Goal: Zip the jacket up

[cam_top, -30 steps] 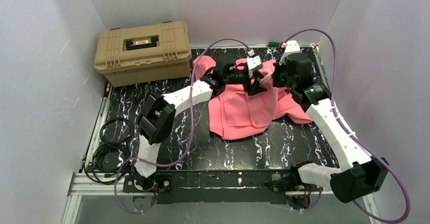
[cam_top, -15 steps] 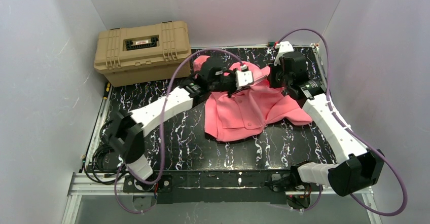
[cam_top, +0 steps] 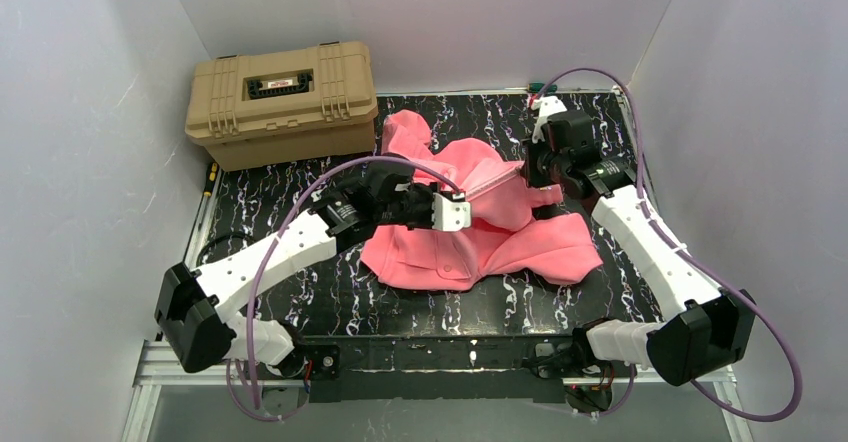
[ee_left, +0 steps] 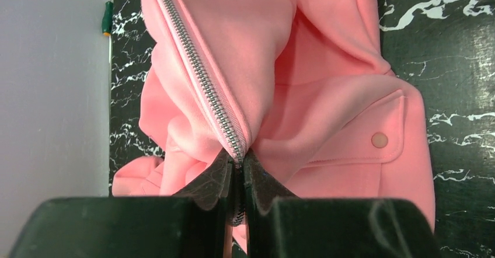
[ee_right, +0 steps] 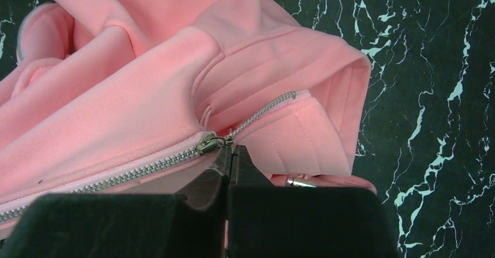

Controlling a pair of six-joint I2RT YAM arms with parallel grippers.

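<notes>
The salmon-pink jacket [cam_top: 470, 237] lies on the black marbled table [cam_top: 300, 177], its hood [cam_top: 405, 130] toward the back. Its metal zipper [ee_left: 201, 74] runs taut between my two grippers. My left gripper [ee_left: 239, 163] is shut on the zipper's end at the fabric edge, at the jacket's left side [cam_top: 464, 202]. My right gripper [ee_right: 231, 150] is shut right at the silver slider [ee_right: 209, 143], its pull hidden between the fingertips; in the top view that gripper [cam_top: 527, 170] is at the jacket's back right. A snap patch pocket [ee_left: 379, 139] shows in front of the left gripper.
A tan hard case [cam_top: 283, 102] stands at the back left. Coiled black cables [cam_top: 215, 262] lie by the left edge. White walls close in on three sides. A metal cord tip [ee_right: 300, 182] sticks out beside the right fingers.
My left gripper has shut on the zipper's end and pulled toward the front left, dragging the jacket that way. The right gripper stayed shut and shifted slightly down.
</notes>
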